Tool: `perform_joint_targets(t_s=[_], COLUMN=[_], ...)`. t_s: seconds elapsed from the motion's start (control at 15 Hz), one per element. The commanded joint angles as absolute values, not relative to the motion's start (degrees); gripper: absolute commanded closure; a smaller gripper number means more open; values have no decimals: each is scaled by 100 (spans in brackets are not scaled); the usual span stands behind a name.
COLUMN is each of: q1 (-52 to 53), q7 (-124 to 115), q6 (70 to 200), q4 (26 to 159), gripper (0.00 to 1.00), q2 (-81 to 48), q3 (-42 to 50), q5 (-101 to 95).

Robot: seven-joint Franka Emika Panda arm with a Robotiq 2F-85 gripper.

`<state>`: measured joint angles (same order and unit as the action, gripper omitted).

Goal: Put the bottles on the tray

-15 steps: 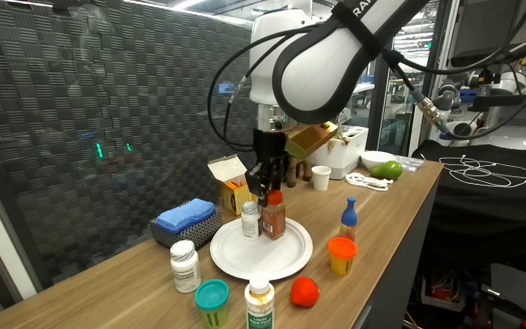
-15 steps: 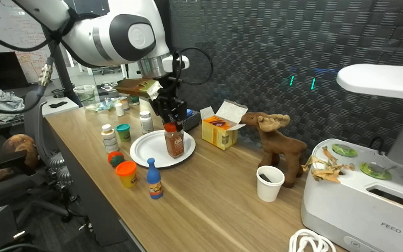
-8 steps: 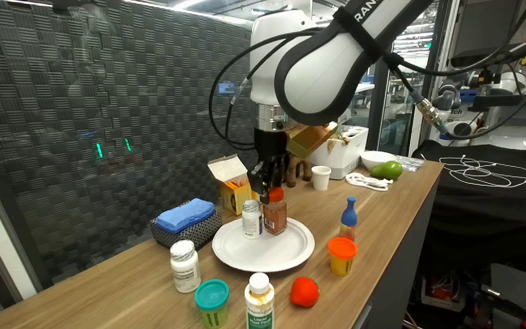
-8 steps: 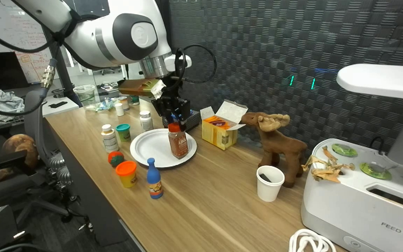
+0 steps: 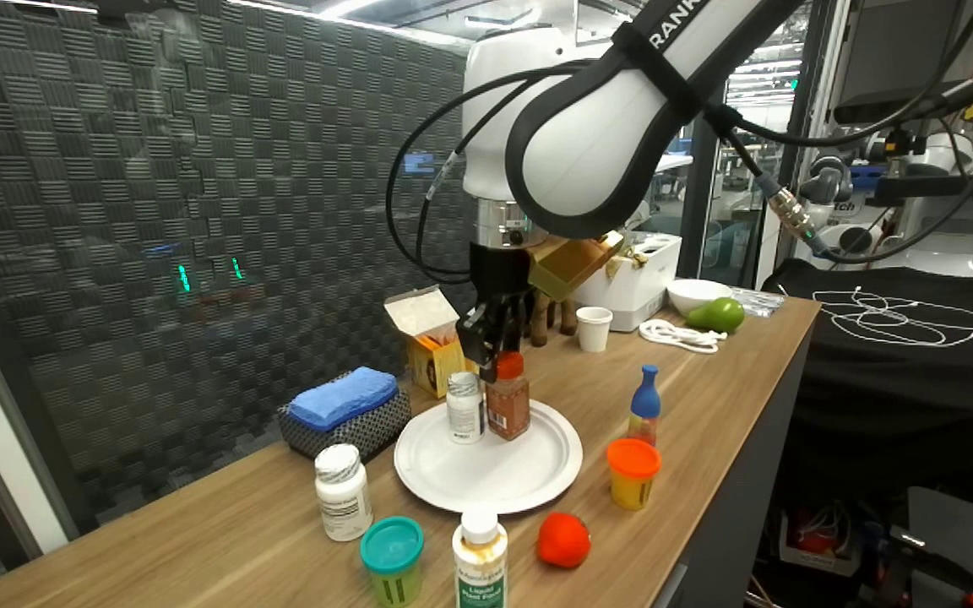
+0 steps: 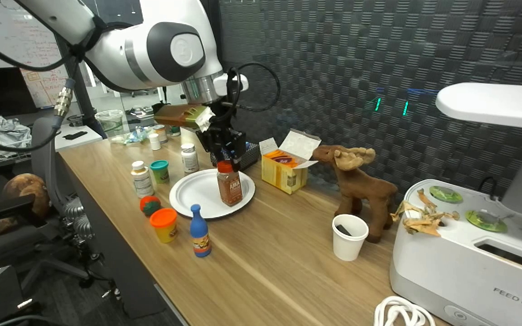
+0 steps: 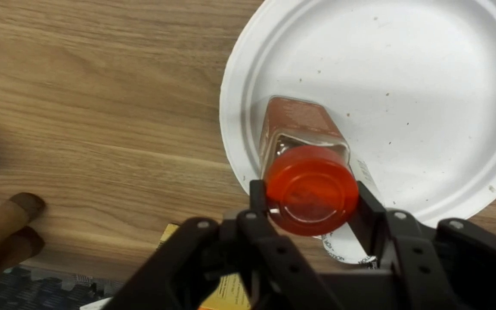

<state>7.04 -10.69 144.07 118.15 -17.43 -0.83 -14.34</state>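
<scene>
Wrist view has my gripper (image 7: 311, 193) part-closed, letting go of the jar (image 7: 302, 120) on the tray (image 7: 403, 56), white bottle (image 5: 465, 411) already beside it; five others (image 5: 344, 498), near and right in an exterior view, remain

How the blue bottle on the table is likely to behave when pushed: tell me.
The blue bottle will probably tip if pushed high up, since it stands upright and is tall for its narrow base. Once down, it may roll, as its body looks round. Its smooth-looking sides could also make it a little slippery to hold.
</scene>
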Motion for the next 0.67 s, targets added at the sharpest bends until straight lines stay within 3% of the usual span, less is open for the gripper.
perform_joint_targets(t_s=[0.0, 0.2, 0.6], q1=[770, 895, 1107], q7=[-1043, -1115, -778], q6=[14428, 14420, 14481], q4=[11893, 11970, 11894], gripper=[19, 0, 0], q2=[-1528, -1252, -1213], q3=[-113, -224, -768], q5=[-1402, -1434, -999])
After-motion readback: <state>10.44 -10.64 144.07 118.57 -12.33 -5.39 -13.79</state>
